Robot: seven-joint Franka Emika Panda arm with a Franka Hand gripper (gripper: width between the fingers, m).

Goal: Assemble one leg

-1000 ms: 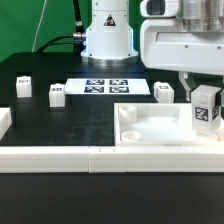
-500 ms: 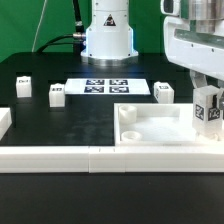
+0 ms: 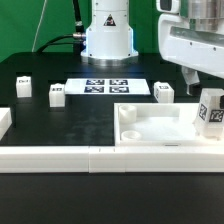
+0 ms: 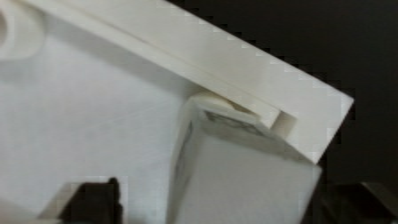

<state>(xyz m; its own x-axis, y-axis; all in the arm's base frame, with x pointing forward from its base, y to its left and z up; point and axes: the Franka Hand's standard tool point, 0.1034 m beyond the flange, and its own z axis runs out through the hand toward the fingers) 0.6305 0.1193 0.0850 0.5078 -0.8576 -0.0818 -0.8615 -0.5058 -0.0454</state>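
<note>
My gripper (image 3: 207,98) is open around a leg (image 3: 211,112), a white stubby post with a square tag on its side. The leg is upright at the corner of the large white tray (image 3: 150,128) on the exterior view's right. In the wrist view the leg (image 4: 246,160) runs between the two dark fingertips (image 4: 98,200) of my gripper (image 4: 231,203). Its far end is at a round corner hole (image 4: 237,112) of the tray (image 4: 89,120). Whether the end is inside the hole cannot be told. Three more legs (image 3: 22,87) (image 3: 57,94) (image 3: 164,91) stand on the black table.
The marker board (image 3: 107,87) lies flat in front of the robot base (image 3: 107,35). A long white rail (image 3: 60,155) runs along the table's near side, with a white block (image 3: 5,120) at its left end. The tray has another round hole (image 3: 128,113).
My gripper has turned and opened wider around the leg, which is still at the tray's corner.
</note>
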